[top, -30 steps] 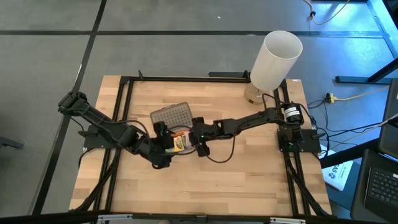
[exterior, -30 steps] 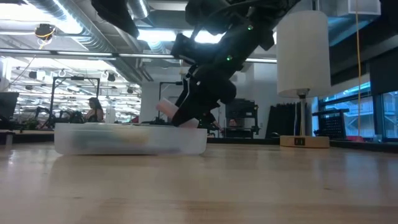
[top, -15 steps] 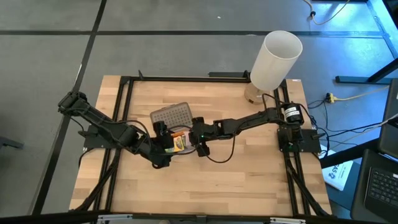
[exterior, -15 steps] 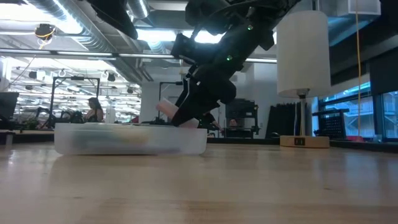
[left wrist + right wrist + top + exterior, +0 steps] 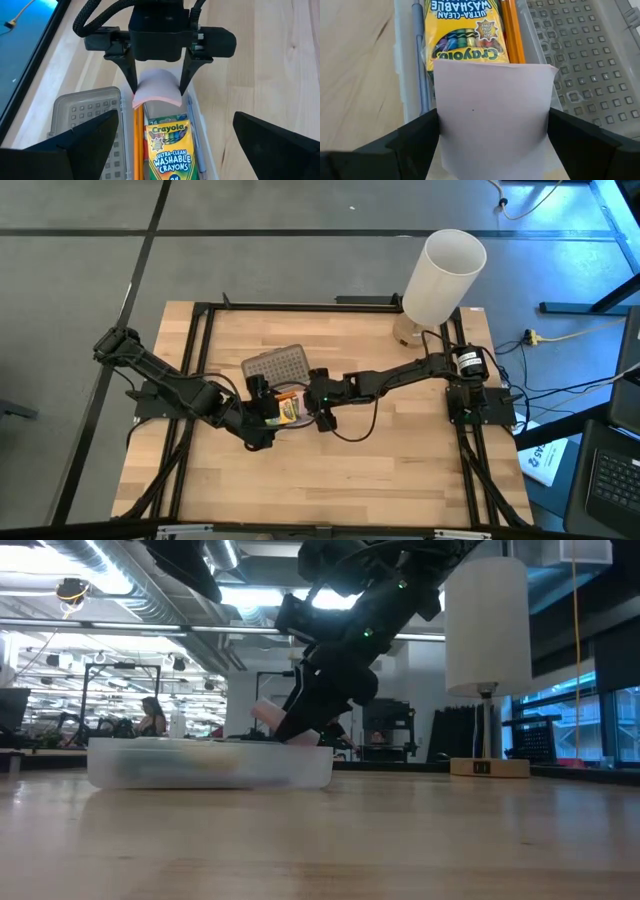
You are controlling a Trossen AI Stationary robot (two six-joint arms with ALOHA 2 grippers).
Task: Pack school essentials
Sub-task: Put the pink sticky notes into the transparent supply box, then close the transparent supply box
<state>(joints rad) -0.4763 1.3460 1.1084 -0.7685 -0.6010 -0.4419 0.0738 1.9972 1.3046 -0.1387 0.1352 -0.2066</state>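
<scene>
Two grippers met over the clear case (image 5: pixel 283 408) on the wooden table (image 5: pixel 400 460).
The left wrist view showed the right gripper (image 5: pixel 159 90) clamped on the bowed pink pad (image 5: pixel 157 90) above the case's end; the crayon box (image 5: pixel 168 150), orange pencils (image 5: pixel 136 145) and grey pen (image 5: pixel 196 145) lay inside, the dimpled lid (image 5: pixel 87 117) beside. The left gripper (image 5: pixel 268 423) hung spread wide over the case. The low view alone gave a lit workshop behind, a person (image 5: pixel 153 716) seated far off.
</scene>
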